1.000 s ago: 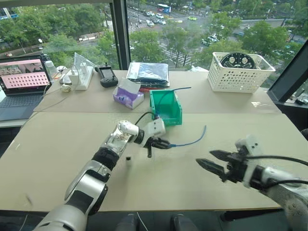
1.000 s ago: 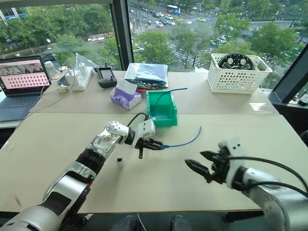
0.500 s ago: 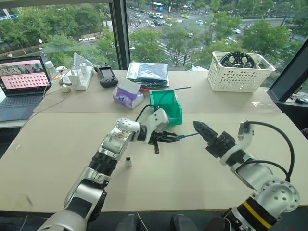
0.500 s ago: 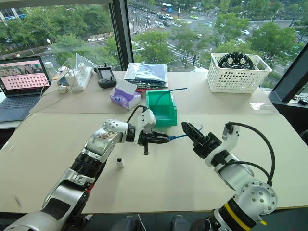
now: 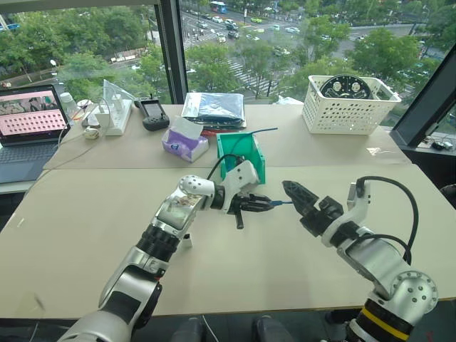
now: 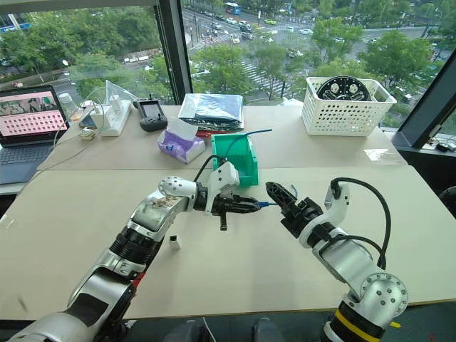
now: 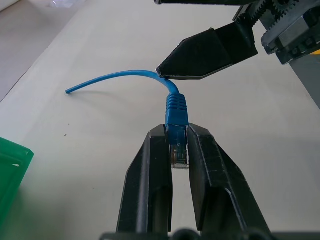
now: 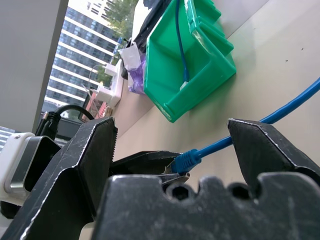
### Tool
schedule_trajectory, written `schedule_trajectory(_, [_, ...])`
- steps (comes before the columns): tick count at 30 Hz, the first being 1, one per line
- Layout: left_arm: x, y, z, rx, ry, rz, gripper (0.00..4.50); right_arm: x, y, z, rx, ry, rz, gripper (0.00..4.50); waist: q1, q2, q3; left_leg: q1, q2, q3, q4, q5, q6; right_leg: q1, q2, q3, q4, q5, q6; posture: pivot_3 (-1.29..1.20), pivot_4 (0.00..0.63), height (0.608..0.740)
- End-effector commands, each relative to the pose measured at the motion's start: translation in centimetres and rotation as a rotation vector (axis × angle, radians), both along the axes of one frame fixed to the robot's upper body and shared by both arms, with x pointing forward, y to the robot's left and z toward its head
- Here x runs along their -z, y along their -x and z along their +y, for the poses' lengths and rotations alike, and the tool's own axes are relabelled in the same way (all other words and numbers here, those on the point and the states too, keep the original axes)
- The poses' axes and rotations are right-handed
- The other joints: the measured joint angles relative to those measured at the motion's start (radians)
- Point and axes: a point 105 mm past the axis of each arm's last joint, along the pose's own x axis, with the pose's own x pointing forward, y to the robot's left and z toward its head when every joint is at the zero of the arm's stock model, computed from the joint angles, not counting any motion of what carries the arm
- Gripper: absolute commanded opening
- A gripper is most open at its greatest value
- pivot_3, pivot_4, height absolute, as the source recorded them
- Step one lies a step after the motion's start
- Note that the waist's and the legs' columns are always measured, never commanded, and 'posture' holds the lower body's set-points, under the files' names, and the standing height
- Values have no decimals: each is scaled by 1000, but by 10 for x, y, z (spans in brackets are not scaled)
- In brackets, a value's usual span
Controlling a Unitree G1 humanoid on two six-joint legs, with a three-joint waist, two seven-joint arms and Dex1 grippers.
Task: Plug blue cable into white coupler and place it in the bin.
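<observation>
Blue cable: light, limp; plug pinched in closed left gripper, above table centre. Best taken at the stiff moulded boot, not the slack cord. Right gripper spread wide, empty, straddling the cord. White coupler at 7 o'clock of plug. Bin at 12 o'clock, already holding another cable.

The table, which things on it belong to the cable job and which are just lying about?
Part of the job:
- blue cable, its plug clamped in the left gripper
- white coupler, on the table beside the left arm
- green bin
- right gripper, open around the cable

Just lying about:
- white basket
- laptop
- tissue pack
- second blue cable in the bin
</observation>
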Motion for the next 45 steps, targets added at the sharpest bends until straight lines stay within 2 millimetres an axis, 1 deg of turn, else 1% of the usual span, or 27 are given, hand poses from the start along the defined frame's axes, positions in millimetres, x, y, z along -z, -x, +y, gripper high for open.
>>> schedule_trajectory(1, [-15,-1,-4,25,-1,-92,52,-3,4,-16,36,-6,7,4204,2,0,0,0,0,0,0,0,0,0,0,0,0,0,0,0,150,740])
schedule_trajectory(3, [-15,-4,-1,17,-11,-104,52,2,8,-38,98,24,31,4204,7,0,0,0,0,0,0,0,0,1,0,0,-1,0,1,0,150,740])
schedule_trajectory(4, [-16,-5,0,15,-11,-109,52,3,11,-46,120,23,39,4204,9,0,0,0,-1,0,0,0,0,1,0,0,-1,0,1,0,150,740])
schedule_trajectory(6, [-19,-7,1,4,2,-113,52,5,18,-54,140,18,51,4204,9,0,0,-1,-1,1,0,0,0,1,0,2,-2,-1,1,0,150,740])
schedule_trajectory(8, [-20,-8,1,0,7,-115,52,5,22,-55,142,14,58,4204,10,0,0,-1,-1,0,0,0,1,1,0,2,-2,-1,2,0,150,740])
schedule_trajectory(12, [-19,-6,-4,19,12,-114,52,3,22,-32,74,-22,50,4204,2,0,0,0,1,1,0,0,1,1,1,3,-1,-3,5,0,150,740])
schedule_trajectory(14, [-19,-4,-8,29,15,-113,52,0,20,-24,56,-36,41,4204,3,0,0,0,1,0,0,0,1,1,1,3,-1,-4,6,0,150,740])
schedule_trajectory(17, [-28,7,-21,75,39,-124,52,-4,17,-6,5,-35,14,4204,6,0,0,0,0,0,0,0,1,1,1,3,-1,-4,6,0,150,740])
schedule_trajectory(21, [-28,14,-25,90,40,-120,52,-5,16,-3,-4,-52,6,4204,14,0,0,-1,0,0,0,-1,2,1,0,3,-2,-3,5,0,150,740])
schedule_trajectory(23, [-27,16,-26,90,40,-118,52,-6,15,-1,-10,-61,-1,4204,14,0,0,-2,-1,0,0,-1,3,1,0,3,-2,-1,2,0,150,740])
schedule_trajectory(29, [-26,16,-25,83,40,-113,52,-8,13,3,-24,-69,-12,4204,13,0,0,-1,0,0,0,-1,3,1,0,3,-2,-1,2,0,150,740])
schedule_trajectory(30, [-26,16,-25,82,39,-113,52,-8,13,3,-24,-71,-14,3940,13,0,0,-1,0,0,0,-1,3,1,0,3,-2,-1,2,0,150,740])
schedule_trajectory(32, [-25,16,-25,80,36,-112,52,-9,12,3,-24,-73,-17,3560,13,0,0,-1,0,0,0,-1,3,1,0,3,-2,-2,2,0,150,740])
schedule_trajectory(35, [-24,15,-25,78,33,-112,52,-10,12,4,-30,-82,-24,2559,13,0,0,-1,0,0,0,-1,3,1,0,3,-2,-1,2,0,150,740])
schedule_trajectory(37, [-24,15,-26,78,34,-112,52,-10,13,4,-31,-85,-23,1766,13,0,0,-1,-1,0,0,-1,3,1,0,3,-2,-1,2,0,150,740])
schedule_trajectory(40, [-23,14,-26,77,35,-111,52,-9,14,4,-30,-85,-20,872,14,0,0,-1,-1,0,0,-1,3,1,0,3,-2,-1,2,0,150,740])
schedule_trajectory(42, [-24,13,-26,74,40,-110,52,-9,15,3,-28,-85,-19,87,13,0,0,-1,-1,0,0,-1,3,1,0,3,-2,-1,2,0,150,740])
schedule_trajectory(43, [-24,13,-26,71,43,-109,52,-9,15,3,-27,-84,-20,36,13,0,0,-1,-1,0,0,-1,3,1,0,3,-2,-1,2,0,150,740])
schedule_trajectory(45, [-26,11,-26,61,56,-103,1060,-9,14,2,-23,-84,-22,0,13,0,0,-1,-1,0,0,-1,3,1,0,3,-2,-1,2,0,150,740])
